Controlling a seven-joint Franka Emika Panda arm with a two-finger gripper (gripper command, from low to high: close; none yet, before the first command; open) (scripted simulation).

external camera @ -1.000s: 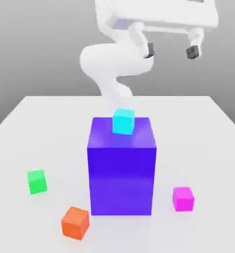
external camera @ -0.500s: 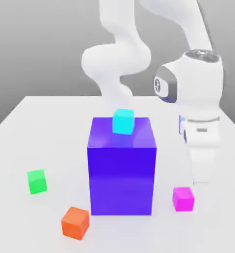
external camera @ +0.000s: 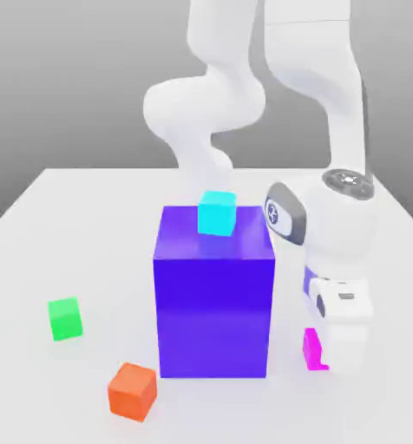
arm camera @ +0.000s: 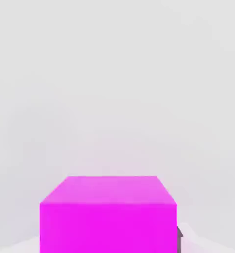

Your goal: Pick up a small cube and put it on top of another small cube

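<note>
Everything here I place against the big blue-violet block [external camera: 214, 295] in the middle of the white table [external camera: 71, 217].

Well out to the block's left in the exterior view sits the green cube [external camera: 64, 318], the one I have to stack on. It stands alone, flat on the table. The orange cube [external camera: 132, 391] lies off the block's near left corner, and it is a real worry: a low carry toward the green cube could clip it. The cyan cube [external camera: 217, 213] rests on the block's top, near its middle.

Close beside the block's right face, down on the table, is the magenta cube [external camera: 312, 349]. The gripper [external camera: 333, 349] is lowered over it, covering most of it from outside. In the hand view the magenta cube [arm camera: 108, 215] sits close up and square-on. I cannot tell whether the hand has closed on it or merely straddles it.

That is my first risk. If the grip is shallow or off-centre, the cube could twist or slip out on the lift.

The second is the block itself, standing between pick and target. A straight sweep across would strike it or knock the cyan cube off, so I would lift high first.

Last, a skewed release over the green cube could tip the stack.
</note>
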